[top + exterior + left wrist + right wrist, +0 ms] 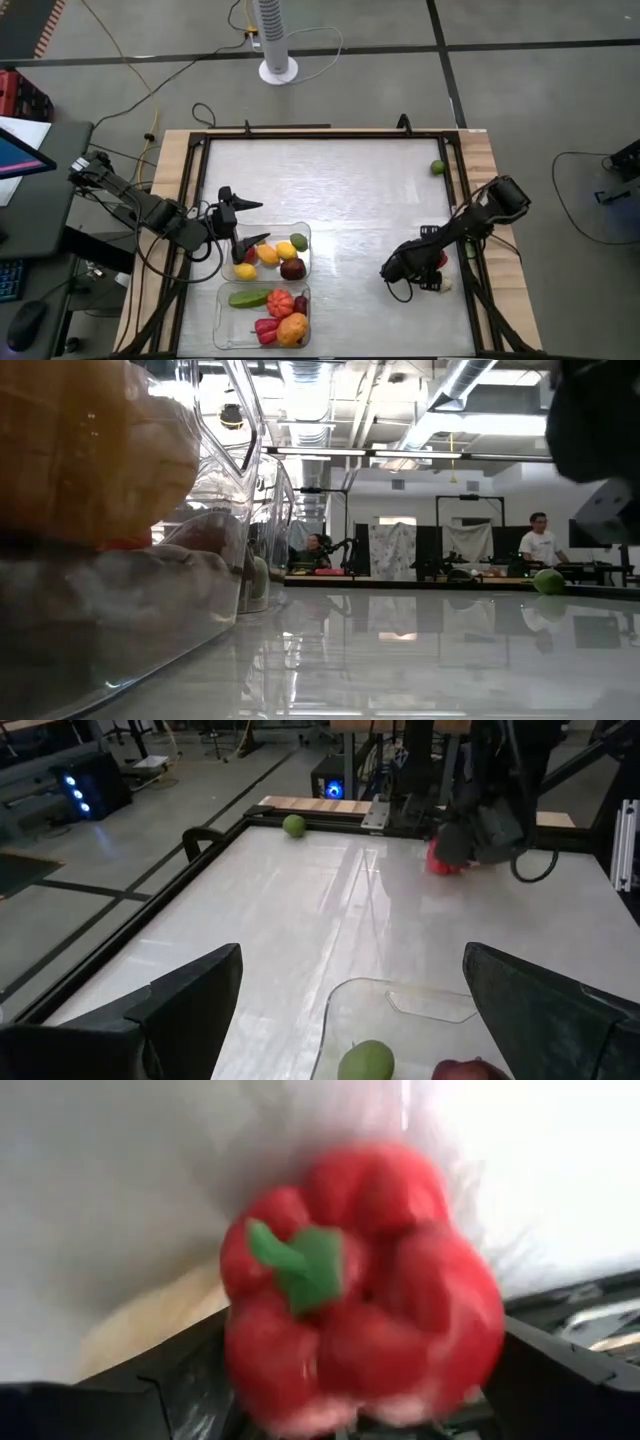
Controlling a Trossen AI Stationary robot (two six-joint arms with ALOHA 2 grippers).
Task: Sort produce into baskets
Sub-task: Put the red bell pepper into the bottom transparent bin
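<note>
White and glossy, the tabletop (350, 200) is carrying two clear baskets near its left front — the rear basket (305, 232) and the front basket (222, 318) — both holding mixed produce. Left gripper (248, 222) is hovering at the rear basket's left edge, jaws standing wide and holding nothing. Right gripper (432, 268) is sitting low by the right edge, jaws spread around a red pepper (360, 1285) — whether they are touching it is unclear. A lime (438, 167) is lying alone near the far right corner.
</note>
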